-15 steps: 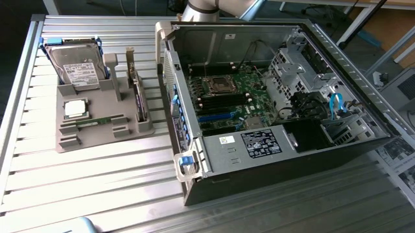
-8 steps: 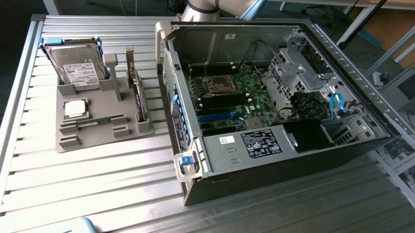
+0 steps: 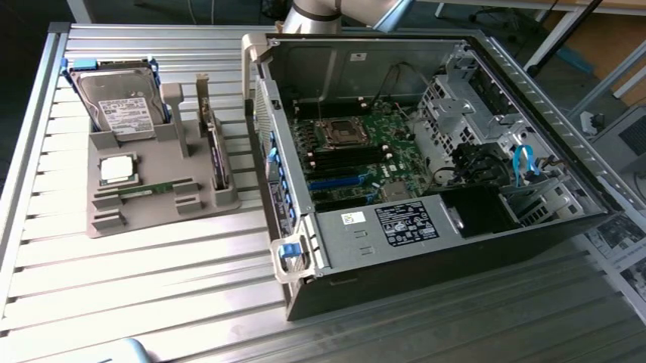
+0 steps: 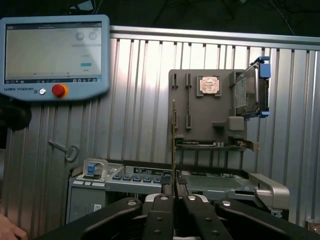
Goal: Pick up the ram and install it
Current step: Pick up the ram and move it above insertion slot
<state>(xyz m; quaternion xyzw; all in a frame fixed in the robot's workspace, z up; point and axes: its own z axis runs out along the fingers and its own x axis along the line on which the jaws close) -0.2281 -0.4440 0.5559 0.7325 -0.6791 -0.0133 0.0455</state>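
In the wrist view my gripper (image 4: 173, 197) is shut on the ram (image 4: 173, 140), a thin green stick seen edge-on that rises straight out from between the black fingers (image 4: 159, 210). It hangs above the open computer case (image 4: 150, 180), apart from the grey holder (image 4: 210, 107). In the exterior view a second, similar green stick (image 3: 151, 190) lies in a slot of the grey holder (image 3: 111, 215). Inside the open case (image 3: 424, 249) the motherboard's long black memory slots (image 3: 349, 159) lie below the processor socket (image 3: 336, 132).
The holder also carries a silver hard drive (image 3: 119, 110), a square processor (image 3: 116, 168) and an upright card (image 3: 212, 144). All stand on a ribbed metal table (image 3: 151, 287). A teach pendant (image 4: 52, 55) and a small key (image 4: 67, 150) lie on the table in the wrist view.
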